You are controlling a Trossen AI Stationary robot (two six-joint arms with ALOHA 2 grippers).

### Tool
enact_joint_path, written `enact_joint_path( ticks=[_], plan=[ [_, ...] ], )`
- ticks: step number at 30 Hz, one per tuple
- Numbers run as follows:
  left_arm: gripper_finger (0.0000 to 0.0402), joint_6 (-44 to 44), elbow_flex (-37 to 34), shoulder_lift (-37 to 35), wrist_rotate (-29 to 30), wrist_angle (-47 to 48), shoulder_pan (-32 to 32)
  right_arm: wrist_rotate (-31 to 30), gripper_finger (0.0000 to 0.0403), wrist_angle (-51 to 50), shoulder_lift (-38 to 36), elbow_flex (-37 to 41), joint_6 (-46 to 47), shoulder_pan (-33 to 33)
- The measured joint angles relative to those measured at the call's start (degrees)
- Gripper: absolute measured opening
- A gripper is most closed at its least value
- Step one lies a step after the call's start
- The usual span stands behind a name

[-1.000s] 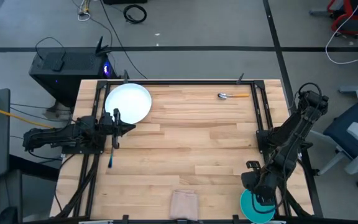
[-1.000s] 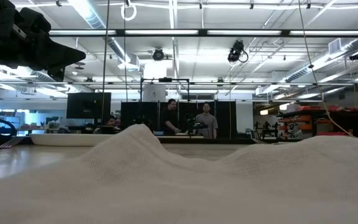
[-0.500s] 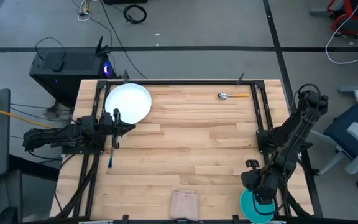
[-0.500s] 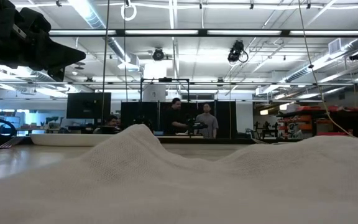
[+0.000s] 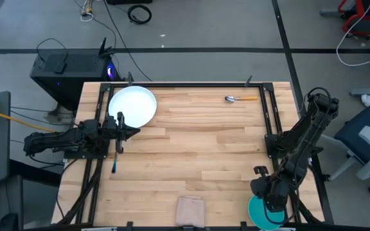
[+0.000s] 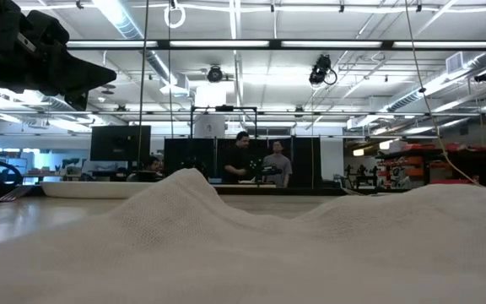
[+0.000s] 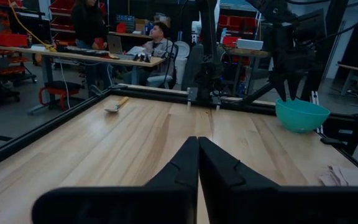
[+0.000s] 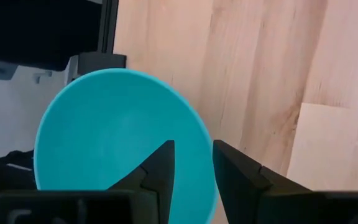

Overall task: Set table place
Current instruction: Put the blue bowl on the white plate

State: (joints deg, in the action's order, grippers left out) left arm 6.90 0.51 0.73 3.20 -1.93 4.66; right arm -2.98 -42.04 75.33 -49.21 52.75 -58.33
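The teal bowl [image 5: 258,217] sits at the table's near right corner, also in the left wrist view [image 7: 301,115]. My right gripper [image 8: 192,149] is open, pointing down over the bowl [image 8: 104,143]. One finger stands inside the rim, the other outside. The white plate [image 5: 133,106] lies at the far left. The blue-handled fork [image 5: 115,162] lies near the left edge. The orange-handled spoon [image 5: 241,99] lies at the far right. My left gripper [image 5: 133,131] is shut and level, between plate and fork. My right gripper comes from above and straddles the bowl's rim [image 8: 201,138] on the side toward the table's middle. One finger [image 8: 160,165] is over the inside, the other [image 8: 235,168] over the wood outside. I cannot tell whether either touches the rim.
A beige cloth [image 5: 189,210] lies folded at the near edge and fills the low view [image 6: 243,245]. Black rails [image 5: 270,122] run along the table's sides. Bare planks [image 5: 204,147] stretch across the middle. People stand in the room beyond the table.
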Motion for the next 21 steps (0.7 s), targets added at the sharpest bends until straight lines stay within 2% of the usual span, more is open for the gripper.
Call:
enact_joint_path(
  ticks=[4,11,17,21],
  plan=[
    [0.0028,0.0,0.0,0.0,0.0,-0.1,0.0,-0.9,0.0117,0.0,0.0,0.0,0.0,0.0],
    [0.0006,0.0,0.0,0.0,0.0,-0.1,0.0,-1.2,0.0117,0.3,3.1,0.0,-0.3,0.0],
    [0.0024,0.0,0.0,0.0,0.0,-0.1,0.0,-0.8,0.0117,1.4,5.7,0.0,-0.4,0.0],
    [0.0016,0.0,0.0,0.0,0.0,-0.2,0.0,-0.8,0.0117,2.1,7.5,0.0,-0.4,0.0]
  ],
)
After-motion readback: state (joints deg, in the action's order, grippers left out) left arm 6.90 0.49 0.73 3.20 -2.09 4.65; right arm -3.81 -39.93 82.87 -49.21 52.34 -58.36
